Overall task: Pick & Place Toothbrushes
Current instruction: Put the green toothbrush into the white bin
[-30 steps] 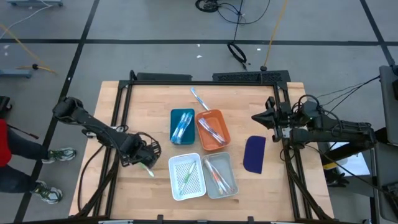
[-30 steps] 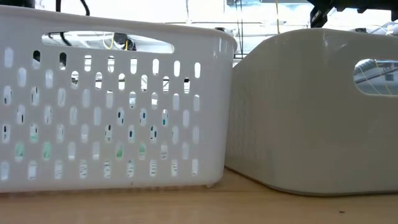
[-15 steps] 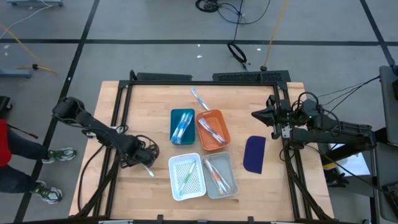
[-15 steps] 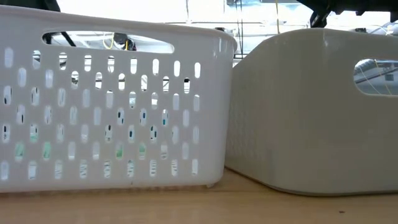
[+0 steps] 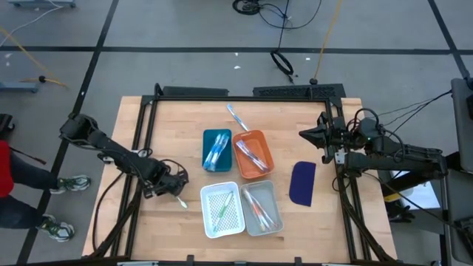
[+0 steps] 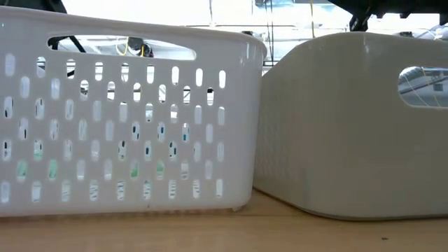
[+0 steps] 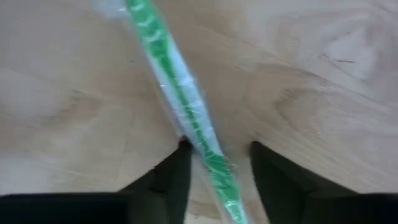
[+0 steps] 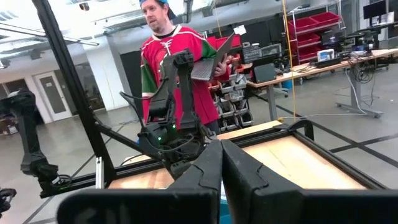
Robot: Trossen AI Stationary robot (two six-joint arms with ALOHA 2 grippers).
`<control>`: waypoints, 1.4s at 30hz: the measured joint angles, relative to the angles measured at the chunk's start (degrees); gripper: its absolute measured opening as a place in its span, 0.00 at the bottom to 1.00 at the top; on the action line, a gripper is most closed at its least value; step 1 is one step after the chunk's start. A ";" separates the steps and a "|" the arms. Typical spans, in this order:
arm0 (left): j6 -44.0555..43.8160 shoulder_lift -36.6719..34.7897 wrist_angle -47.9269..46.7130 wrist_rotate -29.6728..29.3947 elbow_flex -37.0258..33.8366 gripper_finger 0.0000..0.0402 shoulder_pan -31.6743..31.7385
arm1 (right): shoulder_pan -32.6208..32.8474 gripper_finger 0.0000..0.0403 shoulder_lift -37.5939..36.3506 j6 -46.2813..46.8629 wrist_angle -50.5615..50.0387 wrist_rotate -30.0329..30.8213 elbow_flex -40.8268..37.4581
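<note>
Down low on the table's left side, the left gripper (image 5: 176, 193) sits just beside the white perforated basket (image 5: 238, 219), w/ a green toothbrush (image 7: 180, 106) lying on the wood btwn its two fingers (image 7: 171, 177); fingers are spread either side of the handle, and a gap shows only on the right side in the wrist view. Other toothbrushes lie in the teal tray (image 5: 206, 140), orange tray (image 5: 264, 154), white basket and grey bin (image 5: 275, 201); one more (image 5: 236, 117) lies loose on the wood behind the trays. Right gripper (image 8: 221, 163) hangs at the table's right edge, fingers pressed together, holding nothing. Dark blue oblong piece (image 5: 301, 183) lies near it. A person in a red jersey (image 8: 174, 68) stands beyond the table.
</note>
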 joint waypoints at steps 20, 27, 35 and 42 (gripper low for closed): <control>2.42 0.59 -7.55 -7.39 4.50 0.02 -3.49 | 0.00 0.00 0.00 -0.52 0.00 -0.03 -0.02; 3.16 0.50 -12.27 -10.03 10.20 0.02 -4.57 | 0.00 0.00 -0.01 -0.68 0.01 -0.14 -0.02; 6.52 0.40 -19.18 -12.54 19.03 0.02 -5.70 | 0.00 0.00 0.00 -0.87 0.00 -0.17 -0.02; 12.29 0.29 -24.58 -19.59 31.75 0.02 -6.56 | 0.00 0.00 -0.01 -0.90 0.00 -0.17 -0.02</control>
